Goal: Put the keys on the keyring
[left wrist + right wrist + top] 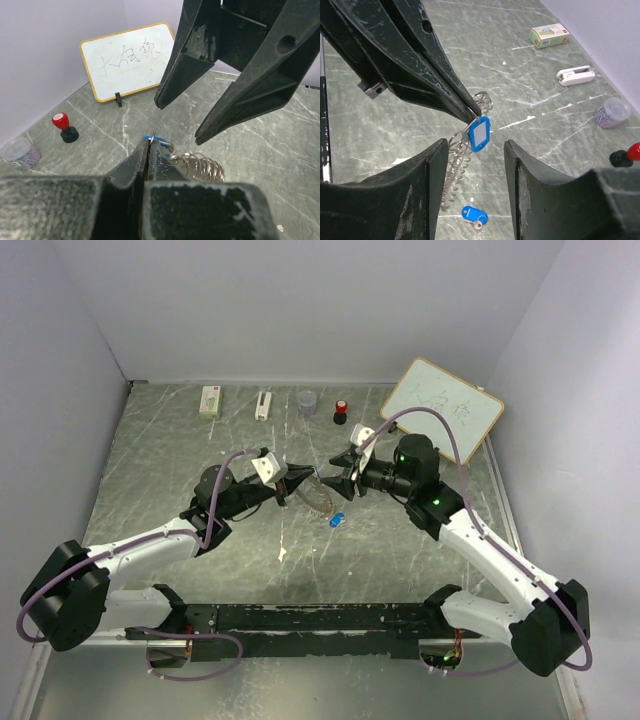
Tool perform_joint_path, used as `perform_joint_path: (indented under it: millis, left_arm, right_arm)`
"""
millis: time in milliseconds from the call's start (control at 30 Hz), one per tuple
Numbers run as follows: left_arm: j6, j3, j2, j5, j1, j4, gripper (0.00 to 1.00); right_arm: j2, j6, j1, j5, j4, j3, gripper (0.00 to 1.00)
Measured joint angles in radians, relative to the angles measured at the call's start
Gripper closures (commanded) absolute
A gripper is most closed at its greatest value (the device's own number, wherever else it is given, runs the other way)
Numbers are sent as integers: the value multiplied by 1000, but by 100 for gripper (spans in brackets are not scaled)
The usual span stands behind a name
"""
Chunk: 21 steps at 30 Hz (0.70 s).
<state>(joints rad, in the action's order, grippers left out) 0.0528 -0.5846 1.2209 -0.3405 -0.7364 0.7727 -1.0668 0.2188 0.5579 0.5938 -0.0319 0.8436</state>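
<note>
My left gripper [307, 477] is shut on a thin wire of the keyring [457, 165], a coil-fringed metal ring that hangs from its tips [476, 112] above the table. A blue key with a white part [479, 134] dangles by its small loop right at those tips; I cannot tell whether it is threaded on the ring. The oval all-blue key [473, 214] lies on the table below [336, 519]. My right gripper [475, 146] faces the left one, open, its fingers either side of the hanging key without touching it. In the left wrist view the keyring [202, 167] shows just behind the shut tips [151, 141].
At the back stand a whiteboard [443, 410], a red-and-black knob [341, 411], a clear small cup [307, 401], a white stapler [263, 405] and a small box [210, 400]. Walls close in the table on three sides.
</note>
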Motion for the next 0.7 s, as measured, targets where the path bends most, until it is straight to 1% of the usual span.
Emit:
perform_joint_path:
  millis: [300,400,467,533,600,700]
  left_arm:
    - [-9,0,0,-4,0,0,93]
    - [-12,0,0,-4,0,0,93]
    - [-15,0,0,-4,0,0,93]
    - [-17,0,0,-4,0,0,93]
    - [-17,0,0,-4,0,0,93]
    - [-17,0,-3,-4,0,0,93]
  right_arm:
    - [-38,-17,4,-15,-33,-4,56]
    - [-41,-42,5,-23,-68,-16,56]
    - [-36,-78,4,-42,-103,-39,56]
    - [-26,-132,4,-80,-148,-70,52]
    - [-6,-203,2,-129,-195,-110,49]
    - [31,-327,-9,-196,-261,-165,48]
